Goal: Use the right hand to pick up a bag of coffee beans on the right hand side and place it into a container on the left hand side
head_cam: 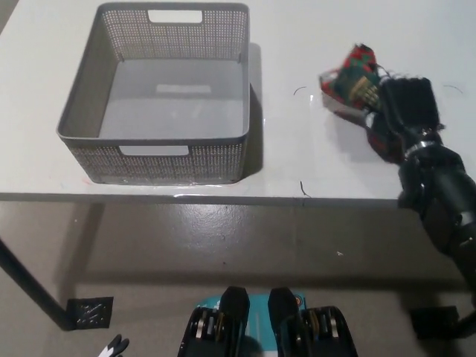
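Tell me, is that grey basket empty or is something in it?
Empty. The grey basket shows only its bare floor; the coffee bag is outside it, held above the table in the black right hand.

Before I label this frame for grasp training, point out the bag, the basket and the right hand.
bag (348,77): head view, on its red and green front.
basket (152,158): head view, on its near mesh wall.
right hand (405,106): head view, on the back of the black hand.
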{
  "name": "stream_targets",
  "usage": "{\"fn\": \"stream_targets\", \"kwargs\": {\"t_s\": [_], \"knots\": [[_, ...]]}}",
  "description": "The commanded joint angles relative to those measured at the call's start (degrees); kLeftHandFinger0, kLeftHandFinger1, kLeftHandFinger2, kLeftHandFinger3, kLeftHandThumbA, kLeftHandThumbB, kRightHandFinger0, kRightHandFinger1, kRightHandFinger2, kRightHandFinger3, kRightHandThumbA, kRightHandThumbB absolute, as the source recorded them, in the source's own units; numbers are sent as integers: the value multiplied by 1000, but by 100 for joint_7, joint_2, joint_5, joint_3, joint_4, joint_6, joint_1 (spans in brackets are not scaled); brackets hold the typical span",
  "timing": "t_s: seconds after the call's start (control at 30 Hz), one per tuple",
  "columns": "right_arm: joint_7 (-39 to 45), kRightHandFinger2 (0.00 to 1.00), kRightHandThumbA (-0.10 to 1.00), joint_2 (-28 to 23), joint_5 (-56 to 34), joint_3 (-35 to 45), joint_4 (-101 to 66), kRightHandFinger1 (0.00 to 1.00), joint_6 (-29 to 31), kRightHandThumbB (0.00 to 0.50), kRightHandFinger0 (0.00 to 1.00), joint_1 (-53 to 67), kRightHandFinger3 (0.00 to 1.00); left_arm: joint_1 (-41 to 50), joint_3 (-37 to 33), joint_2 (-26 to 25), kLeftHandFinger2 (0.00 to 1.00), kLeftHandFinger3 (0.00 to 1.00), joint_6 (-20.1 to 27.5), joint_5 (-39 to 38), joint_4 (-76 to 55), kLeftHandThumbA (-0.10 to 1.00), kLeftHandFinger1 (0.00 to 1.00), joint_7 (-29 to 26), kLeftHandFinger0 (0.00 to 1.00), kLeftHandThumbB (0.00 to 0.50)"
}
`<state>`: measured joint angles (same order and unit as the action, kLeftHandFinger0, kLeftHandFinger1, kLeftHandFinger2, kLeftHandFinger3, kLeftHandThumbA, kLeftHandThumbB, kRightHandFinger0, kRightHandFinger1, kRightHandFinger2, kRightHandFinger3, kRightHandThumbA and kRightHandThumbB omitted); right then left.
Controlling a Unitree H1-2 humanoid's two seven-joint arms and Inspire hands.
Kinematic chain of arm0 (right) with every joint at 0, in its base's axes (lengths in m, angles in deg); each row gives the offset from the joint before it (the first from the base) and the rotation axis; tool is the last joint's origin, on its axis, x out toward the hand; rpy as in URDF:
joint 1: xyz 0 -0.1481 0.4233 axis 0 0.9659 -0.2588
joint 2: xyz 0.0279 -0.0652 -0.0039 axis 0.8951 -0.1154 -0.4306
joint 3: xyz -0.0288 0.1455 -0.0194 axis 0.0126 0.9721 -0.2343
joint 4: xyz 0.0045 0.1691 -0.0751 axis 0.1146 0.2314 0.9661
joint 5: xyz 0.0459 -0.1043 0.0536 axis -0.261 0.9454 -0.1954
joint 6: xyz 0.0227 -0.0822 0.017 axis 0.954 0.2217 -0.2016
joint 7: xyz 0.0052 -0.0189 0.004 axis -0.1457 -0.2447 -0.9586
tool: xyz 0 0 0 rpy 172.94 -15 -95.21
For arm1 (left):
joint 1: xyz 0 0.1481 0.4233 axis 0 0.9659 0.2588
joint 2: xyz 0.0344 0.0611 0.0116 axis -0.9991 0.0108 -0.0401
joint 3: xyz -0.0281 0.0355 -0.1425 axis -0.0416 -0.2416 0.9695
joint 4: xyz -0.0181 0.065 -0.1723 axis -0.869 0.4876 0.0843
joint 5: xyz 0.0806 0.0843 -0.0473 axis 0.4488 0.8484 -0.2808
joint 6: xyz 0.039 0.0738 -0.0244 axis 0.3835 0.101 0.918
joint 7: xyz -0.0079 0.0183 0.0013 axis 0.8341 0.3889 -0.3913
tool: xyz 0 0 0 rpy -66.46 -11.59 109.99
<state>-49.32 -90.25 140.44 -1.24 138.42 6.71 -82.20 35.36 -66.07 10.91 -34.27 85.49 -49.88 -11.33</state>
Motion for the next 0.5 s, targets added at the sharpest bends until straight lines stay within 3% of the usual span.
{"fn": "stream_targets", "kwargs": {"t_s": [0.0,0.13,0.33,0.47], "knots": [[-387,906,-100,90,-383,96,-818,477,411,211,0,-577,699,24,9,40,1000,1000,276,-9,-164,1000,1000,13,1000,396],[130,896,-100,253,-774,335,-1698,522,370,184,0,-522,912,-129,-16,29,1000,1000,166,16,-166,1000,1000,58,1000,411],[401,844,-100,512,-1032,395,-2547,514,507,171,0,-428,922,-511,-53,-36,1000,1000,-117,-160,188,1000,1000,174,1000,462],[678,805,-100,684,-1230,467,-3113,501,398,168,0,-391,934,-682,-42,-20,1000,1000,-222,40,405,1000,1000,166,1000,466]]}}
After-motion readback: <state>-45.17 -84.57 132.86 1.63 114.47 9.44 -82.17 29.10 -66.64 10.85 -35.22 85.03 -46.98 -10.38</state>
